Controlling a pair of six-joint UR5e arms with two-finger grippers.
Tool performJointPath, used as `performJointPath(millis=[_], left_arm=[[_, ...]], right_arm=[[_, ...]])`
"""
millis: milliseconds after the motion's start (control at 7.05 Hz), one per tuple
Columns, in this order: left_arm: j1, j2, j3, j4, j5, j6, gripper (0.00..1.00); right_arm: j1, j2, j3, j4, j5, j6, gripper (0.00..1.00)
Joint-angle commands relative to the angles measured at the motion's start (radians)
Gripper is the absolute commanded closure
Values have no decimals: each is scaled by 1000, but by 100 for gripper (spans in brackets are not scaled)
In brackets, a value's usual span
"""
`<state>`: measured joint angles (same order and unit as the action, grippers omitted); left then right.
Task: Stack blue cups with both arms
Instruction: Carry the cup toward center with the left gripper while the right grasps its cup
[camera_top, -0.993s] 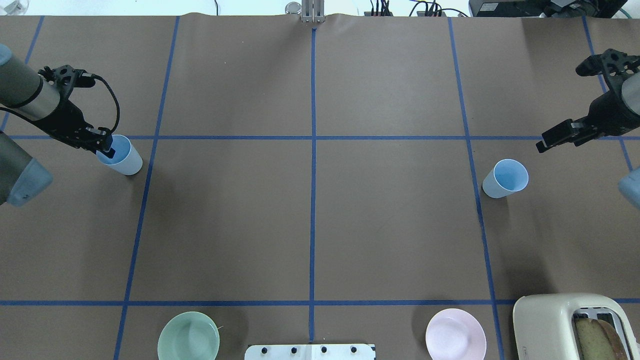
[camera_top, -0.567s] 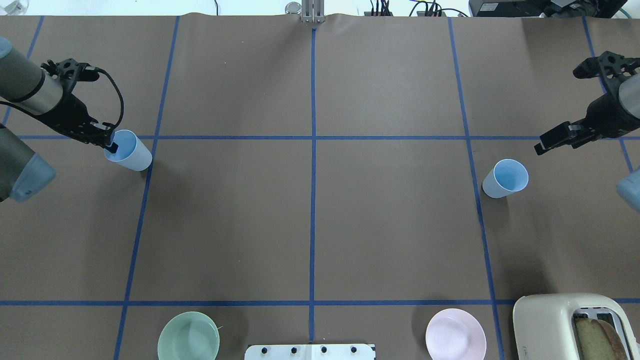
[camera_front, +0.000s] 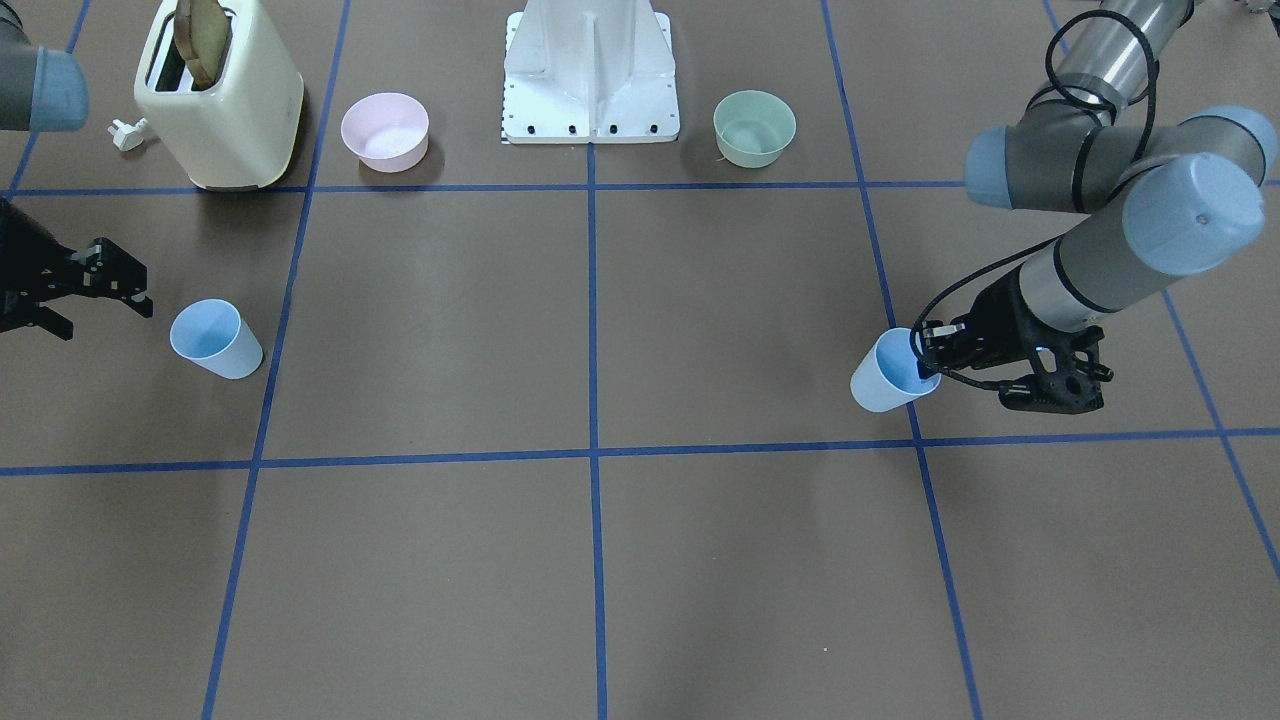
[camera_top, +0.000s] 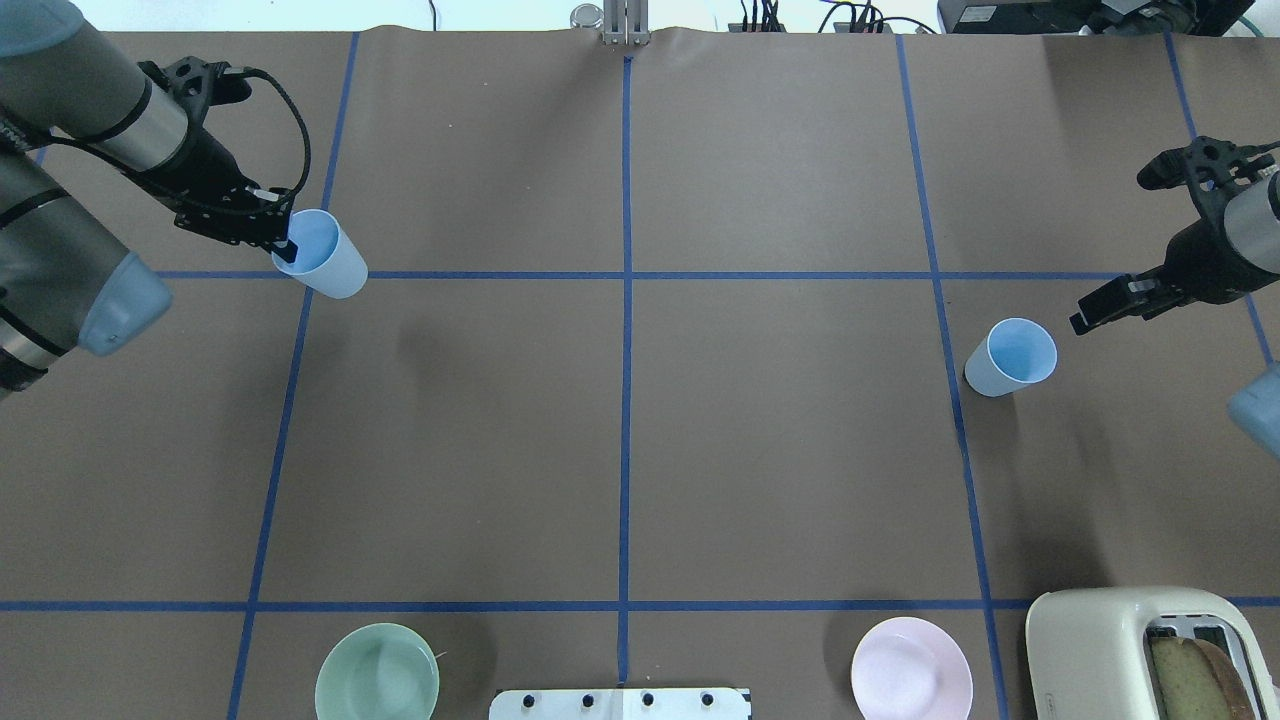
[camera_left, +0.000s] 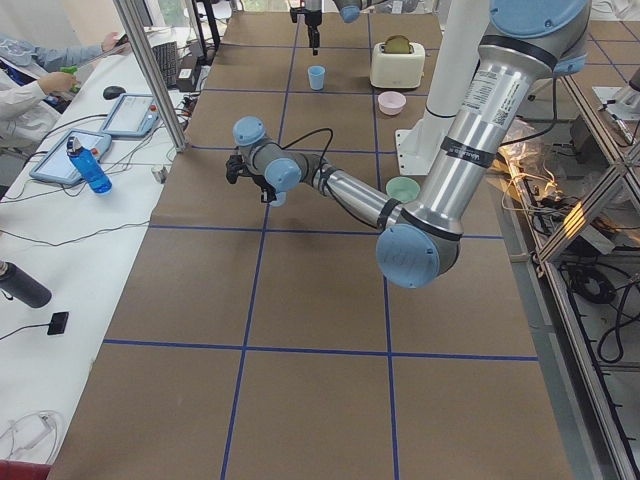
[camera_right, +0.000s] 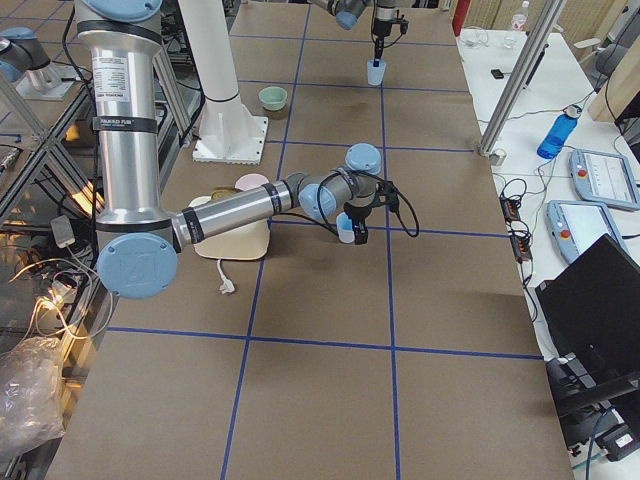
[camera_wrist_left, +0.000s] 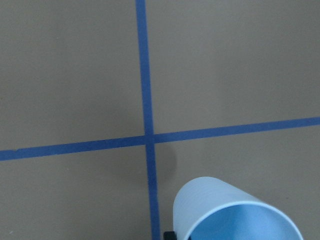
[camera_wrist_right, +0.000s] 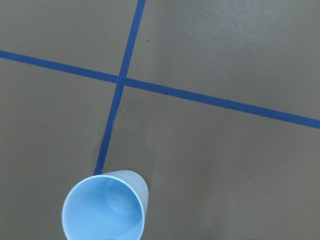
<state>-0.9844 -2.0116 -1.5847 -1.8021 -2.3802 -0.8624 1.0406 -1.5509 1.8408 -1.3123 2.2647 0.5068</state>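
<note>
My left gripper (camera_top: 285, 248) is shut on the rim of one blue cup (camera_top: 322, 256), one finger inside it, and holds it roughly upright above the table near a tape crossing. The cup also shows in the front view (camera_front: 888, 374) and the left wrist view (camera_wrist_left: 235, 212). The other blue cup (camera_top: 1012, 356) stands upright on the table at the right; it also shows in the front view (camera_front: 214, 339) and the right wrist view (camera_wrist_right: 105, 207). My right gripper (camera_top: 1088, 310) is open and empty, just right of and beyond that cup, apart from it.
A cream toaster (camera_top: 1150, 650) with bread stands at the near right corner. A pink bowl (camera_top: 911, 668) and a pale green bowl (camera_top: 377, 672) flank the white robot base (camera_front: 590, 70). Blue tape lines cross the brown table.
My left gripper has lifted its cup off the table and carried it forward and to the right. My right gripper has drifted slightly closer to the standing cup.
</note>
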Motion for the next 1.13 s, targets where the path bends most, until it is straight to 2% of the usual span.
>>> performJointPath(millis=[0,142,426,567,709,993], left_arm=[[82,-88,6,4,36,-153,100],[125,-126,14,4,70,-214,100],[166,-182,29,4,75,-283,100],[183,-220,47,6,107,-303,100],[206,-269,89,4,116,-329,100],[214,-303,111,4,134,-343,100]], right_arm=[[-40,-2,-3,5,-31,24,13],[-47,0,-5,4,-31,22,13],[-73,8,-15,5,-36,24,23],[-79,9,-23,5,-43,24,35],[-83,12,-37,8,-44,24,40],[-86,43,-75,31,-44,24,38]])
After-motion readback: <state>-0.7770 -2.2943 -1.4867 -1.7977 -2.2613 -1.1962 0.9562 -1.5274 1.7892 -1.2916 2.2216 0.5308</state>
